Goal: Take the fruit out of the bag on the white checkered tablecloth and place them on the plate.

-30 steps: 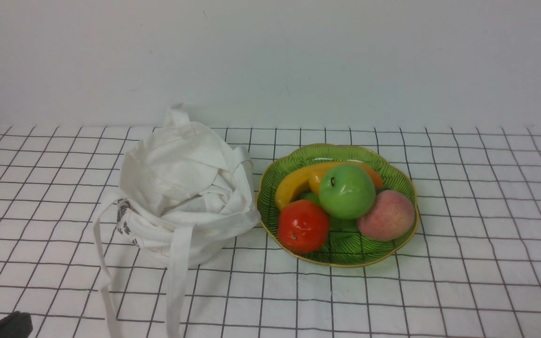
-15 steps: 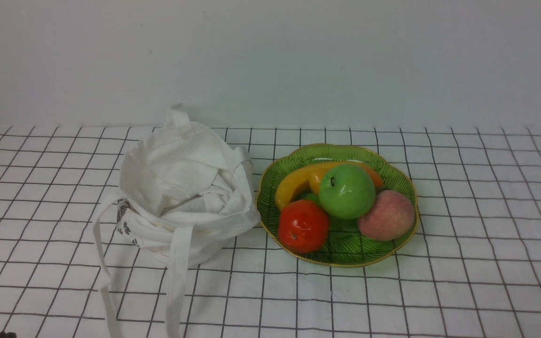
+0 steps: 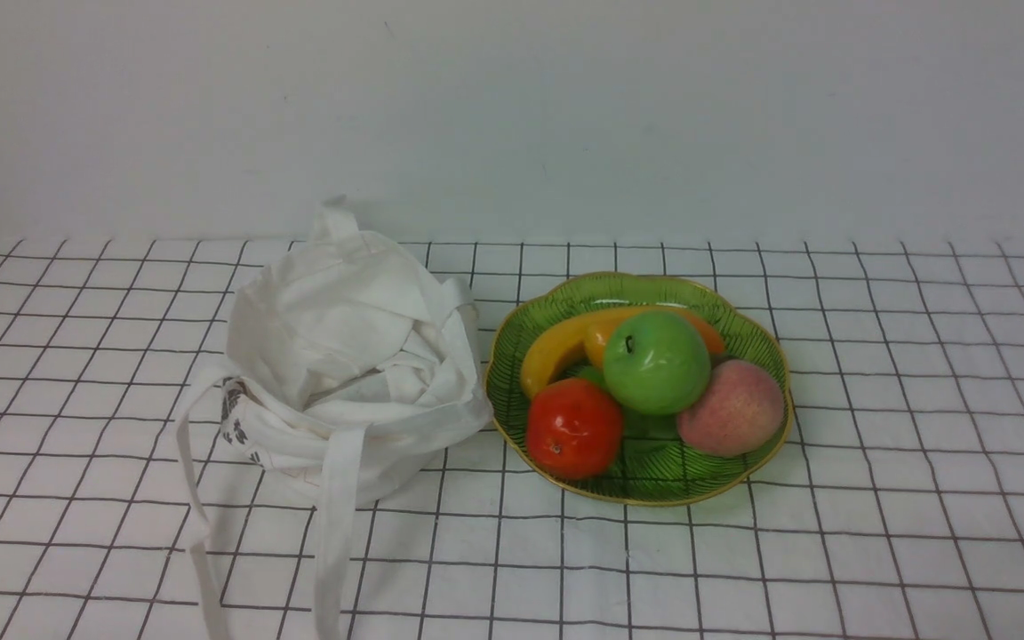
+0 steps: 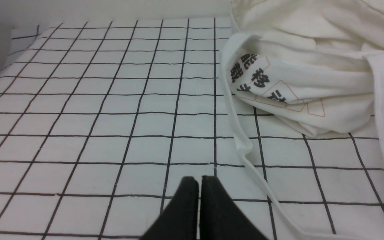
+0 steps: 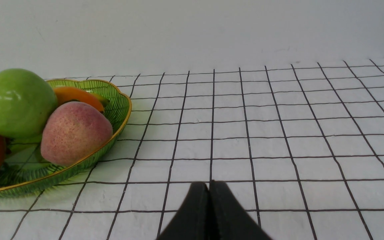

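green shiny round apple (image 3: 656,363) sits on the green see-through plate (image 3: 748,331), far from both tools, so the job looks done. left gripper (image 4: 200,181) and right gripper (image 5: 208,186) are pressed together, holding nothing.

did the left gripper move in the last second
Yes. In the front view it slid down out of the lower left corner, away from the bag, which stayed put. The left gripper is shut.

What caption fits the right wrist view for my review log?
Shut right gripper hovers over the checkered tablecloth, beside the green plate holding apple and peach.
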